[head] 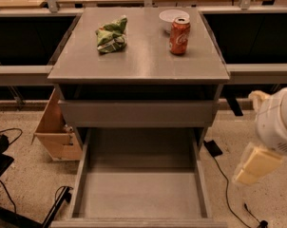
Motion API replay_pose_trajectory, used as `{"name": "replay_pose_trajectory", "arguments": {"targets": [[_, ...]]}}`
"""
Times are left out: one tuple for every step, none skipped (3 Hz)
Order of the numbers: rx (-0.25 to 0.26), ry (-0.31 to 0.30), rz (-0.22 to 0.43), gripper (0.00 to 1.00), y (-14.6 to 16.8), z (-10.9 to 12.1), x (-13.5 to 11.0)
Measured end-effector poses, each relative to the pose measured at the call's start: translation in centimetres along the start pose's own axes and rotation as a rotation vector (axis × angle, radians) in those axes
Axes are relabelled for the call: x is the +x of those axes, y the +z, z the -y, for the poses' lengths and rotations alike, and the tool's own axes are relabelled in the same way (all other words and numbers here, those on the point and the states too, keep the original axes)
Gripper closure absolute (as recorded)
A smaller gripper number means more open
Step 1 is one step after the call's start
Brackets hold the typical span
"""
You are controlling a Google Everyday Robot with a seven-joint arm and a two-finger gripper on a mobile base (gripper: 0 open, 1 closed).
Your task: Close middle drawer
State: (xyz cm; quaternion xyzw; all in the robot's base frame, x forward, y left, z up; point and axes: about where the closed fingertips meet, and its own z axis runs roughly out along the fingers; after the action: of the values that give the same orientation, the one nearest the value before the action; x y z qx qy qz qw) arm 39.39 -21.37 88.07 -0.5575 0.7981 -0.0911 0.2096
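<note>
In the camera view, the middle drawer (pixel 138 194) is seen pulled far out of the grey cabinet toward the bottom edge of the frame, and its long grey tray floor and side walls are exposed in full. Above it, the upper drawer front (pixel 138 113) is set slightly forward of the cabinet body. On the surface (pixel 143 61) a white bowl (pixel 169 16) is placed at the back, with a red can (pixel 179 35) just in front of it. White lettering is carried on the can but cannot be read. A crumpled green bag (pixel 111 34) lies to the left, well apart from both. An open cardboard box (pixel 55 132) is leaned by the cabinet's left side; its contents cannot be made out. The claw (pixel 255 166) is held low at the right, apart from the drawer — it is spread fully open.
</note>
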Motion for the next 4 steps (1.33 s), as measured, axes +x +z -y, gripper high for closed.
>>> {"name": "replay_pose_trajectory", "arguments": {"targets": [[-0.007,0.042,0.004,0.0,5.0,-4.1,2.6],[-0.065,0.078,-0.041,0.0,11.0,-9.7,6.2],[-0.064,0.077,-0.039,0.0,11.0,-9.6,6.1],[-0.103,0.087,-0.022,0.04,14.1,-10.5,6.3]]}}
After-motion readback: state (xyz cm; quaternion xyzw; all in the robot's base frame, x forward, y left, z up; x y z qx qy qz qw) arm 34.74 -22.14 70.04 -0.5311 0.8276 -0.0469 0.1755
